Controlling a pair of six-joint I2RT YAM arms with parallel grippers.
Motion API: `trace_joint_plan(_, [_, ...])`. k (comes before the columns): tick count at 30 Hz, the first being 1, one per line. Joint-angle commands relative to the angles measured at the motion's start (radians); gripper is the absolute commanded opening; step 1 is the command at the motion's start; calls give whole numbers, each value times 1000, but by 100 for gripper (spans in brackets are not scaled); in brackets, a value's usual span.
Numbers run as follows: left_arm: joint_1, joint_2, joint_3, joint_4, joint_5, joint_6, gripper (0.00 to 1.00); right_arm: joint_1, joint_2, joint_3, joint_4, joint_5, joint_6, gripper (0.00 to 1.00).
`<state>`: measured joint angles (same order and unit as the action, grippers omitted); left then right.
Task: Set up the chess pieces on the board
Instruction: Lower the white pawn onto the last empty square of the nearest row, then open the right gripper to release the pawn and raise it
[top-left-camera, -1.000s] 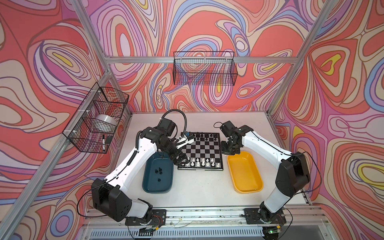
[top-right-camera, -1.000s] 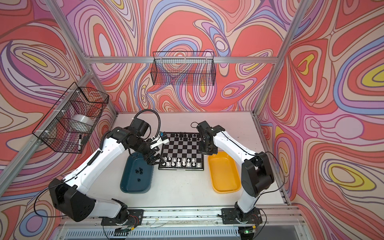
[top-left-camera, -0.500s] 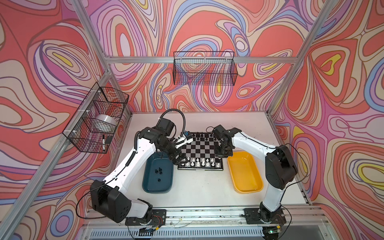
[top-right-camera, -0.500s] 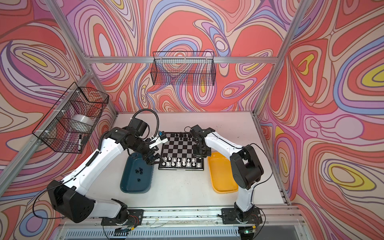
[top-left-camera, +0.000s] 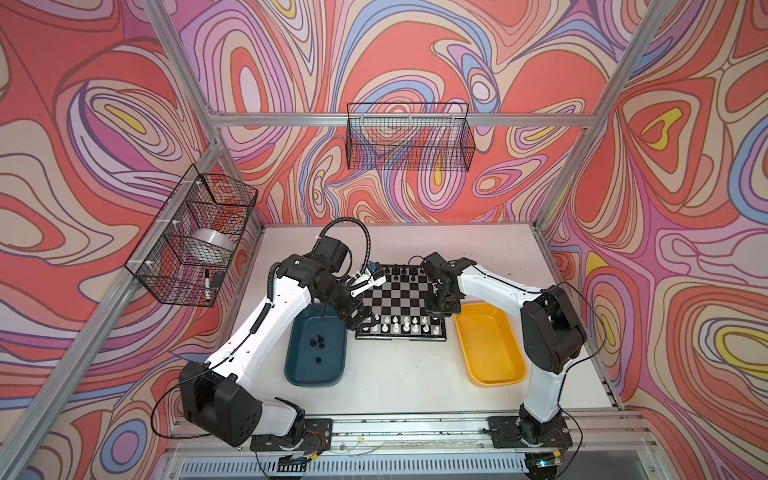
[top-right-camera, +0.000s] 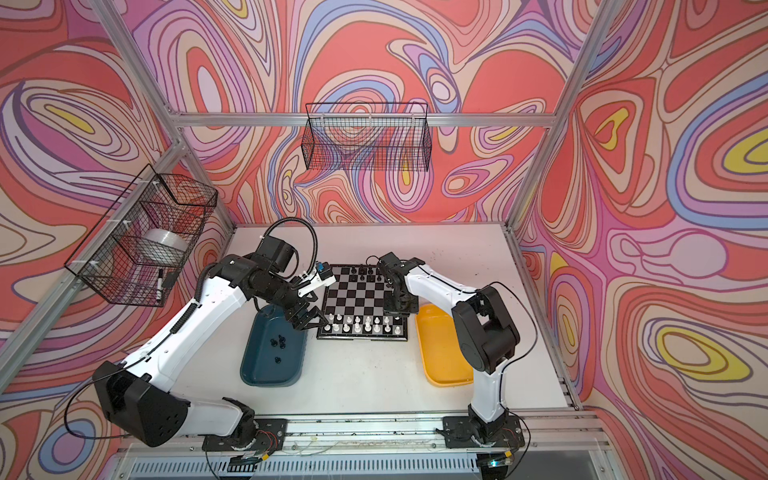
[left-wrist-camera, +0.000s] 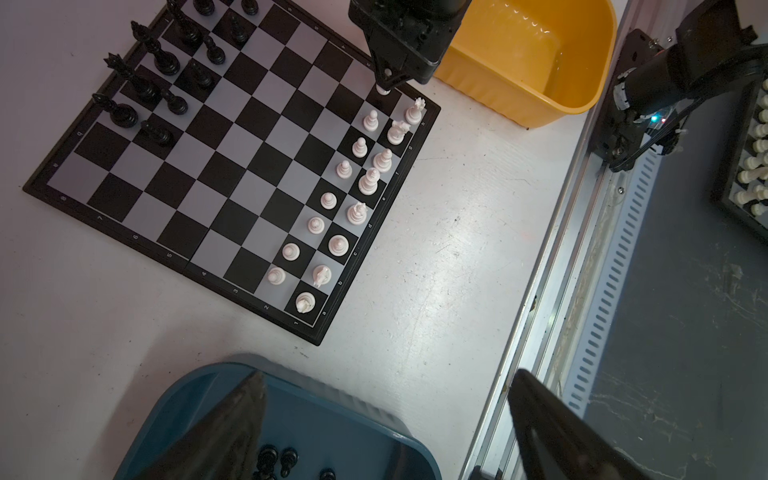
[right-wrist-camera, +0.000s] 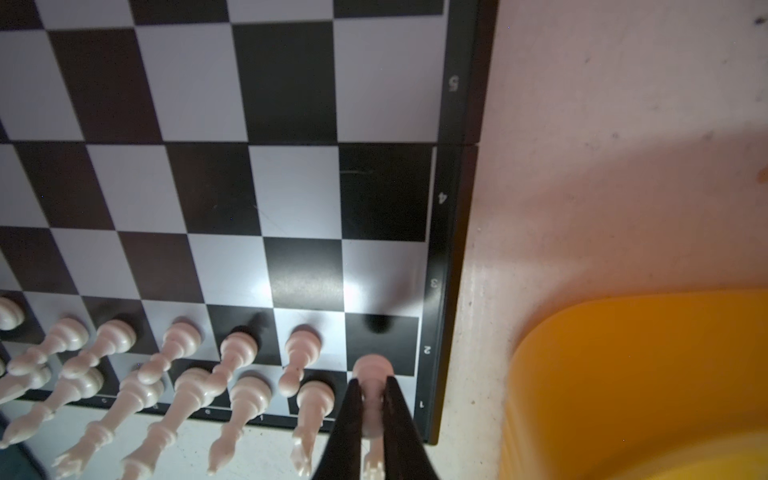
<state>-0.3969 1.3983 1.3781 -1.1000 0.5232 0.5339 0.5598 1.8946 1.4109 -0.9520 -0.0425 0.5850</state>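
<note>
Pinching white pawn w/ R end effector.

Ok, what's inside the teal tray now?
A few black pieces lie loose near the middle of the teal tray; no white ones show. Its far corner is covered by the left tool, so anything under there can't be seen.

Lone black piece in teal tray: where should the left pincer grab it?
Take the lone black piece probably by its slim top, straight down with the open left pincer: it sits apart from the other black pieces, clear of the tray walls.
</note>
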Motion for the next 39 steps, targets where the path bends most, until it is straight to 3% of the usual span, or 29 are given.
trace_joint_plan(1, [10, -15, -8, -11, 18, 0, 92, 7, 22, -17, 14, 4, 1, 10])
trace_joint_plan(28, [10, -19, -15, -8, 17, 0, 92, 18, 54, -22, 12, 4, -4, 11])
trace_joint_plan(39, [11, -22, -17, -8, 15, 1, 92, 21, 53, 3, -4, 25, -7, 19])
